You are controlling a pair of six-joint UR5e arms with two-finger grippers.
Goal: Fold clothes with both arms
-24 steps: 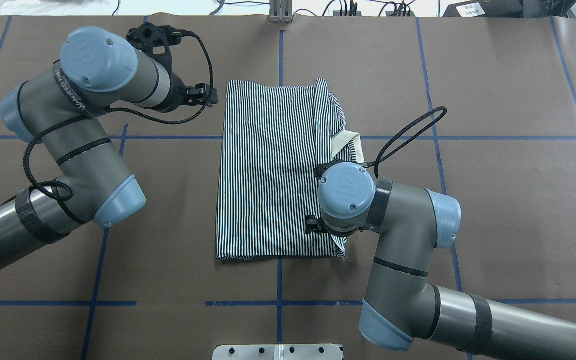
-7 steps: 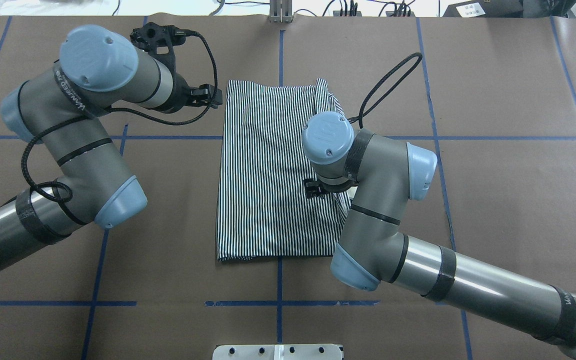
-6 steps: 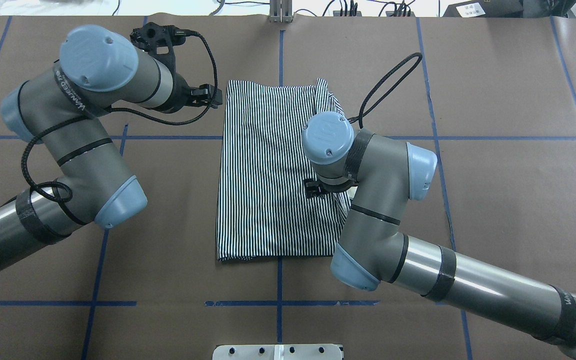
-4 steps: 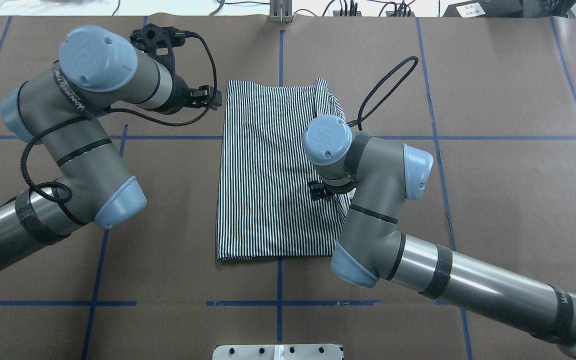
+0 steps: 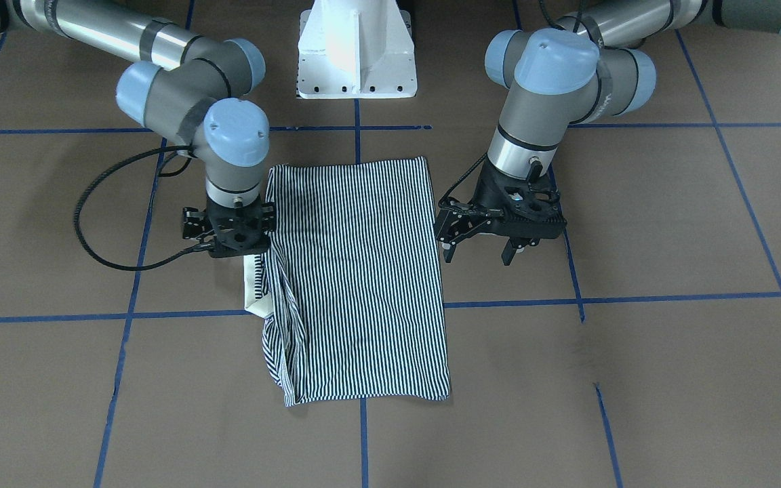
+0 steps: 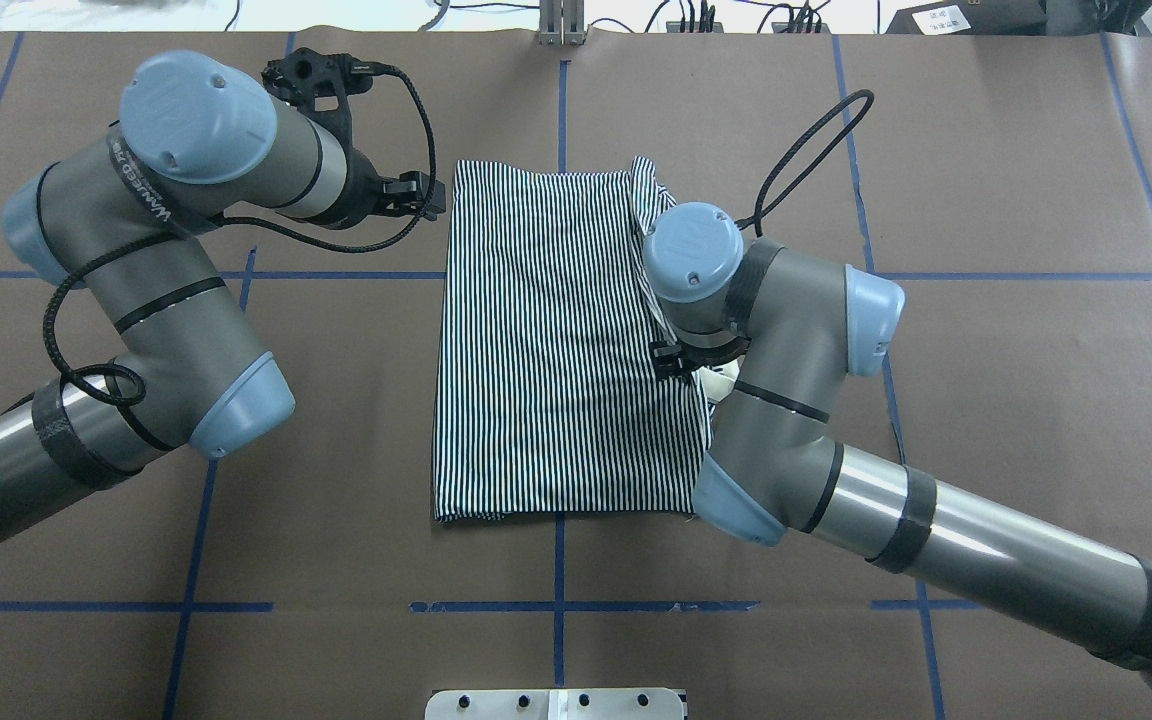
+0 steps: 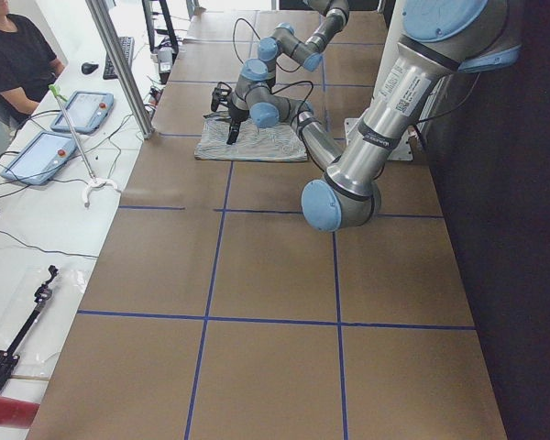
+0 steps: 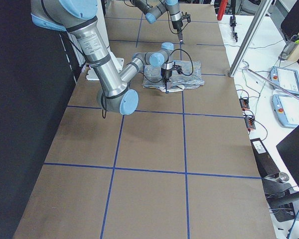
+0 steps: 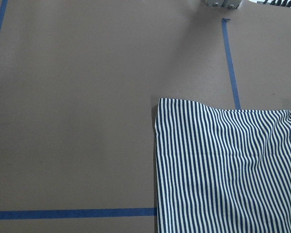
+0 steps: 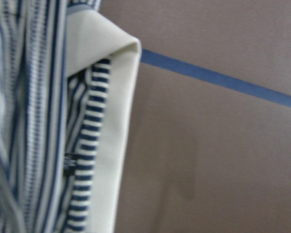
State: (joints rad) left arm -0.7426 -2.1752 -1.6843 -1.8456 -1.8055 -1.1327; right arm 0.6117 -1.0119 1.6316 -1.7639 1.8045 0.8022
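The striped polo shirt (image 5: 363, 271) (image 6: 546, 350) lies folded into a long rectangle at the table's middle. Its cream collar (image 5: 253, 288) (image 10: 116, 145) sticks out of the edge on my right. My right gripper (image 5: 233, 245) (image 6: 681, 355) points straight down over that collar edge. Its fingertips are hidden, so I cannot tell whether it is open or shut. My left gripper (image 5: 477, 256) (image 6: 426, 195) hovers open just off the shirt's opposite long edge, near the far corner (image 9: 160, 102), holding nothing.
The white pedestal base (image 5: 356, 47) stands at the robot's side of the table. Blue tape lines (image 6: 558, 100) grid the brown surface. A seated person (image 7: 14, 55) and tablets (image 8: 289, 79) are at side tables beyond the ends.
My right arm travelled from the shirt's near right edge toward the far side, then shifted right over the collar. The left arm barely moved.
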